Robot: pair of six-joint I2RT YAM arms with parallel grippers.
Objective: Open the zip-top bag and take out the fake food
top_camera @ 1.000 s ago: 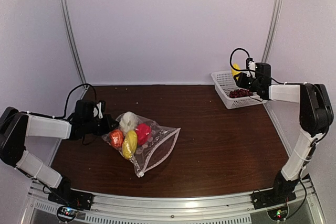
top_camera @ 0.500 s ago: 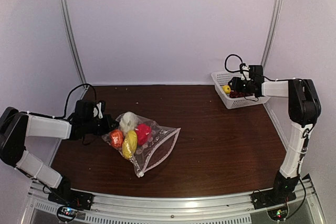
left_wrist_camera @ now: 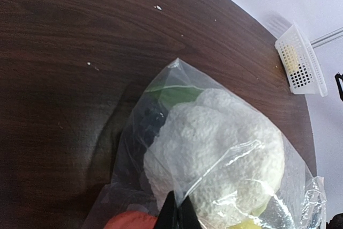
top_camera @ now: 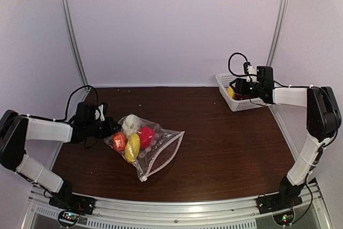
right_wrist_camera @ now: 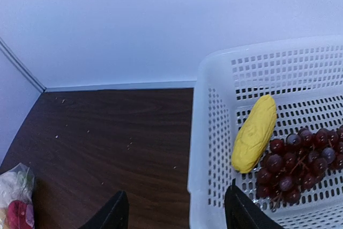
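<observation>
The clear zip-top bag (top_camera: 150, 146) lies on the table left of centre, holding a white piece (top_camera: 130, 123), a red piece (top_camera: 145, 134), an orange piece (top_camera: 119, 141) and a yellow piece (top_camera: 132, 147). My left gripper (top_camera: 111, 127) is shut on the bag's plastic at its left end; in the left wrist view its tips (left_wrist_camera: 179, 215) pinch the film beside the white piece (left_wrist_camera: 220, 154). My right gripper (top_camera: 236, 86) is open and empty above the white basket's (top_camera: 226, 96) left wall. A yellow piece (right_wrist_camera: 254, 133) and a dark grape cluster (right_wrist_camera: 295, 159) lie in the basket (right_wrist_camera: 209, 148).
The basket stands at the back right against the wall. Metal frame posts (top_camera: 72, 30) rise at the back left and back right. The bag's zip strip (top_camera: 161, 159) points toward the table's front.
The right gripper came down over the basket, left the yellow piece in it, and now sits open at the basket's left wall. The left arm and bag have not moved.
</observation>
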